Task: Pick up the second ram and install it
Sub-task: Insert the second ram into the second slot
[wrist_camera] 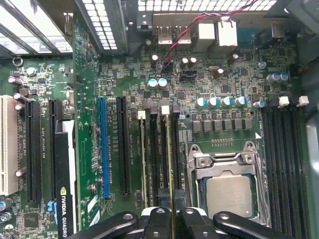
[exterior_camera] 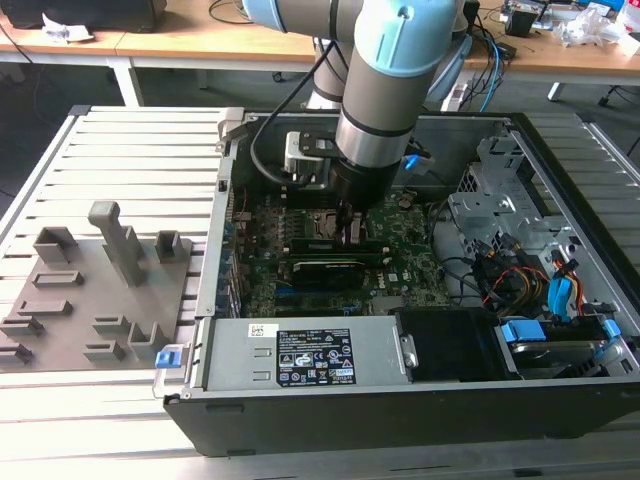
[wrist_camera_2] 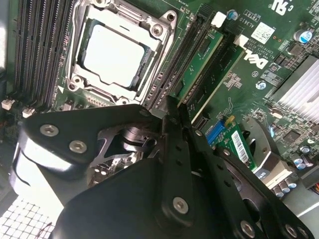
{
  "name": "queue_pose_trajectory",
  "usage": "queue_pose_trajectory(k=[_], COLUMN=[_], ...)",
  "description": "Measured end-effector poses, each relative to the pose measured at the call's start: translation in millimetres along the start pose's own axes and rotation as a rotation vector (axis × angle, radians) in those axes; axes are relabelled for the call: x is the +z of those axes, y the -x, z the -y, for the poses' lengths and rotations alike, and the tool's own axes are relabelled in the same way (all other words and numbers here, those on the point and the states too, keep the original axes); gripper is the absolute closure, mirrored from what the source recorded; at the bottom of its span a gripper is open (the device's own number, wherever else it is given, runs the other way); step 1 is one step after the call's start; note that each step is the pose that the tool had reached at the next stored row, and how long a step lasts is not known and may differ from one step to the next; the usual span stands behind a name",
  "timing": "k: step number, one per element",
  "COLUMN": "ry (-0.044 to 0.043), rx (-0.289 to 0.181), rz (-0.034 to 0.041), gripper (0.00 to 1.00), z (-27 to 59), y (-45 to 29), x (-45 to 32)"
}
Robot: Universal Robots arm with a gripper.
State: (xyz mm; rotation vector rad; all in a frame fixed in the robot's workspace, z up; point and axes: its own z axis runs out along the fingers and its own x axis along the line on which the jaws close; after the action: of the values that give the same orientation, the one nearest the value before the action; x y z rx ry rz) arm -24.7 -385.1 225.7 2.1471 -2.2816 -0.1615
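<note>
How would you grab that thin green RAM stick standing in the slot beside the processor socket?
Probably by its long top edge, pinching the two flat faces and coming straight down from above. The green RAM stick stands on edge in its slot beside the CPU socket, with other slots close alongside, so the top edge is the only free part.
</note>
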Motion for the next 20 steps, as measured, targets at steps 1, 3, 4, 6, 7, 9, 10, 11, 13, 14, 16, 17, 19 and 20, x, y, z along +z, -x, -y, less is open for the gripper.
queue_pose_trajectory(k=[1,3,4,6,7,9,10,11,13,14,16,17,19,20], ry=[-0.0001,-0.0003,-0.0001,-0.0001,-0.0002,0.0,0.0002,0.0001,0.0001,0.0004,0.0004,0.0003,0.0002,0.0003], rx=[0.0,0.0,0.0,0.0,0.0,-0.003,-0.005,-0.005,-0.005,-0.005,-0.005,-0.005,-0.005,-0.005], rz=[0.0001,0.0002,0.0,-0.0002,-0.0001,-0.0008,-0.001,-0.0008,-0.001,-0.0013,-0.0013,-0.0012,-0.001,-0.001], gripper=[0.86,0.86,0.86,0.86,0.86,0.86,0.86,0.86,0.86,0.86,0.86,0.86,0.86,0.86], z=[0.1,0.3,0.3,0.3,0.3,0.4,0.3,0.3,0.3,0.3,0.5,0.6,0.6,0.6], y=[0.0,-0.2,-0.2,-0.2,-0.1,-0.2,-0.1,-0.1,-0.1,-0.2,-0.3,-0.4,-0.3,-0.4], x=[0.5,2.7,3.0,3.0,2.9,2.5,2.3,2.2,2.0,2.6,4.3,5.2,5.6,5.7])
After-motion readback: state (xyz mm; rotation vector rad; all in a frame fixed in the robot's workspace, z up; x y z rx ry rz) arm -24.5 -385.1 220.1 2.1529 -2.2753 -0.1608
